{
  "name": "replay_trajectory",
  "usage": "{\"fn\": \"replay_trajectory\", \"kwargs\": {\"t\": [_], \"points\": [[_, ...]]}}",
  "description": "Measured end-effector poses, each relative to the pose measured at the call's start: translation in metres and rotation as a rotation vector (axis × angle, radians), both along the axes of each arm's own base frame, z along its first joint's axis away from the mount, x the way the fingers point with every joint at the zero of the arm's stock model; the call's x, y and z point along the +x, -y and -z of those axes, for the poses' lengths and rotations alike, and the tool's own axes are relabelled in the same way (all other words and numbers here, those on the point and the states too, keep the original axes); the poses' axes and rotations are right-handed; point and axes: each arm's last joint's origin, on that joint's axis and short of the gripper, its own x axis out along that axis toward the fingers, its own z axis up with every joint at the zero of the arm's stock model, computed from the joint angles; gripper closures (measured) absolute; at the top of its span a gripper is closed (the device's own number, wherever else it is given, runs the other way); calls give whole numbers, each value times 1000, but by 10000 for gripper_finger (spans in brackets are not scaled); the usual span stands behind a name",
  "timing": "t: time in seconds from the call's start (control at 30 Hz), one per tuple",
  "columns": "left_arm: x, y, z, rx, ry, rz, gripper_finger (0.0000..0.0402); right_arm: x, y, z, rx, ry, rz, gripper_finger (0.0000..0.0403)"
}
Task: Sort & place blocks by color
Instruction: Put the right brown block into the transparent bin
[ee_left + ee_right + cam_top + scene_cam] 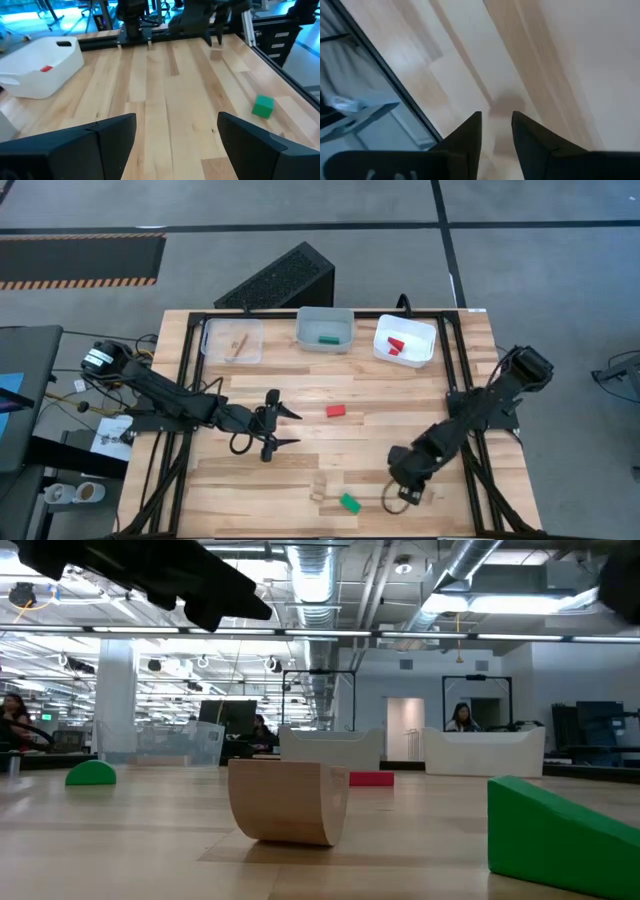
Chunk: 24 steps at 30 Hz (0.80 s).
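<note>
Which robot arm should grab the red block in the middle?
Probably the left. Its open left gripper sits beside the red block, while the right gripper is busy low down near the table's front edge.

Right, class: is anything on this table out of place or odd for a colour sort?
Nothing is damaged or spilled. Still loose on the table are a red block, two green blocks and two plain wooden blocks, outside the trays.

Scattered red, green, wooden blocks (335,411)
</note>
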Motion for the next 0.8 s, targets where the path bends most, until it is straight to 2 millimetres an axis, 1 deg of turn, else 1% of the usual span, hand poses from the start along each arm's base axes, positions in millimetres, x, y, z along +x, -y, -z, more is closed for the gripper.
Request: {"fn": "replay_trajectory", "kwargs": {"t": [0.07,0.1,0.2,0.3,0.4,0.5,0.63,0.73,0.8], "points": [[1,0,-2,10,11,-29,134,-10,-6,-11,-59,9,19,280],[2,0,-4,12,16,-38,134,-16,-9,-14,-88,16,39,283],[2,0,-5,11,20,-38,134,-33,-21,-17,-120,28,63,282],[2,0,-5,9,19,-33,134,-48,-33,-18,-118,11,45,265],[2,0,-5,20,16,-30,134,-59,-42,-18,-108,-7,59,229],[2,0,-5,28,17,-29,134,-65,-46,-17,-136,23,84,177],[2,0,-5,37,17,-27,134,-62,-50,-9,-175,56,88,108],[2,0,-5,43,17,-26,134,-57,-56,3,-184,60,68,68],[2,0,-5,43,17,-26,134,-55,-59,12,-198,37,55,49]]}}
